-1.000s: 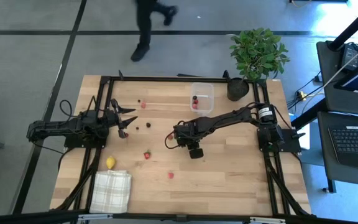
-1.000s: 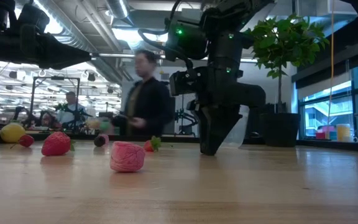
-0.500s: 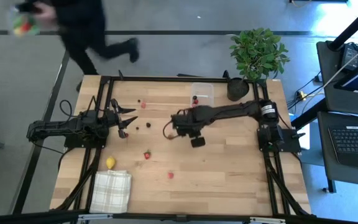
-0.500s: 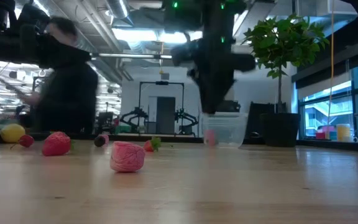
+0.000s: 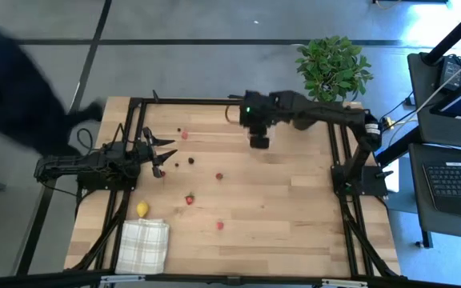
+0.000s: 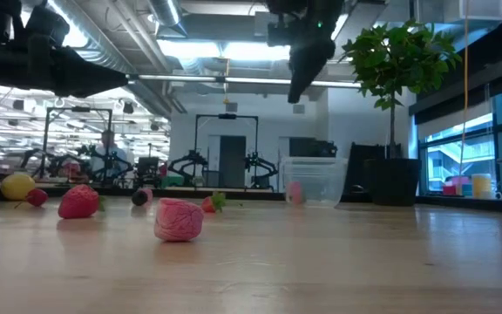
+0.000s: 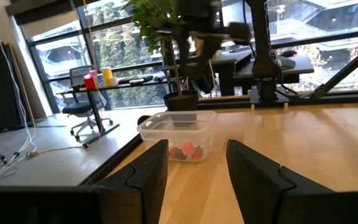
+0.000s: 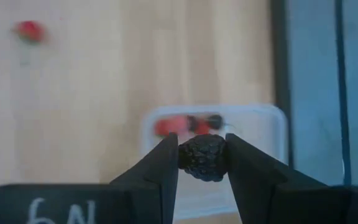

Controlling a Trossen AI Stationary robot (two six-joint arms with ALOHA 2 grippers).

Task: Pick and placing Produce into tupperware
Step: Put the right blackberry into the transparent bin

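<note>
Right pincer [image 8: 202, 158] is pinching a dark, bumpy blackberry-like fruit piece [image 8: 202, 157] between its fingertips, raised above the small clear rectangular plastic box [image 8: 216, 134] at the counter's twelve o'clock edge; the wrist view looks down into the box, where red and dark pieces already lie, so the height and alignment appear chosen for a release over the opening. In the overhead view the arm covers the box. Left pincer [image 5: 157, 152] waits at nine o'clock, well above the light wooden slatted counter [image 5: 294, 208], its fingers standing apart with nothing between them. Loose produce remains: a small yellow lemon [image 5: 142, 209] at seven o'clock, red strawberry-like pieces [image 5: 189, 198] near centre, dark berries [image 5: 190, 161] beside the left pincer. A white checked cloth [image 5: 144, 245] lies at the seven o'clock corner, and a green leafy plant in a black pot [image 5: 330, 68] stands at one o'clock. Beyond the counter: an open workshop with overhead ducting, windows, and a blurred person passing at ten o'clock.
</note>
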